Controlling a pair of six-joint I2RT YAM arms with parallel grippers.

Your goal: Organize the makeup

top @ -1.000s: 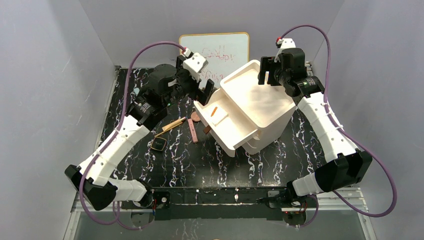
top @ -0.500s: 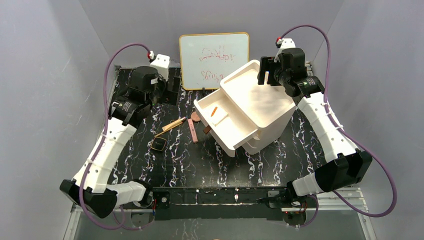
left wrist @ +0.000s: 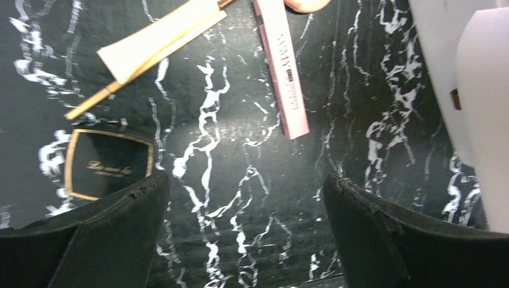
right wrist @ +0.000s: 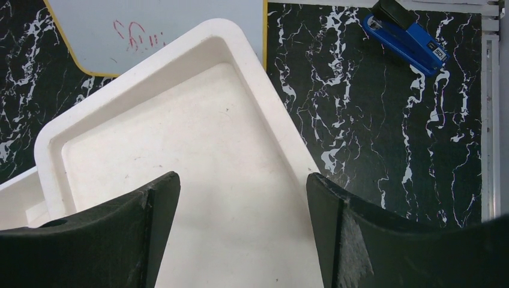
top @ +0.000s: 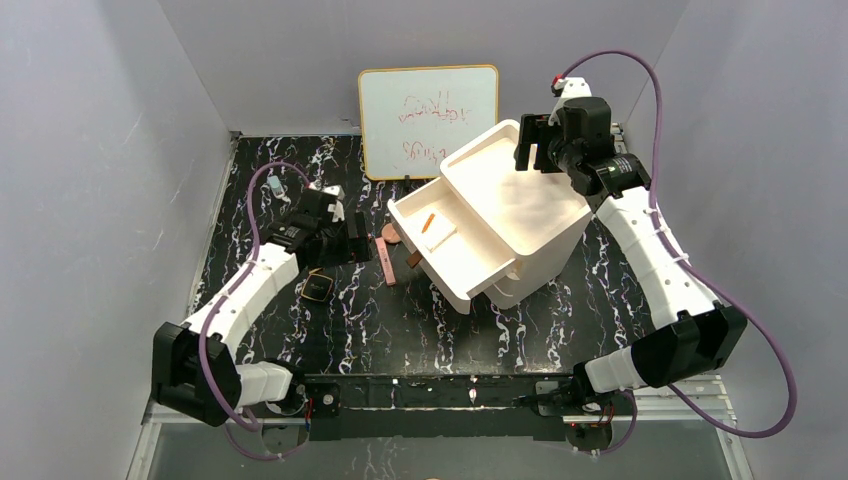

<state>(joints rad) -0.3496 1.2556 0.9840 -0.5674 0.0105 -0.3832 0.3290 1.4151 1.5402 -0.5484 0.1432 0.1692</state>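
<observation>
My left gripper is open and empty, low over the table among the loose makeup. In the left wrist view it hangs over bare table. The black square compact lies by its left finger and the slim pink bar lies ahead. The gold-tan pencils are at the upper left, and the round compact's edge shows at the top. From above I see the black compact, pink bar and round compact. A white palette lies in the open drawer. My right gripper is open over the box top.
The white drawer box stands right of centre with its drawer pulled out to the left. The whiteboard leans at the back. A blue stapler lies behind the box. The box wall is close on my left gripper's right.
My left arm has swung back from the drawer, out to the left, then down low over the makeup on the table. The right arm has not moved.
</observation>
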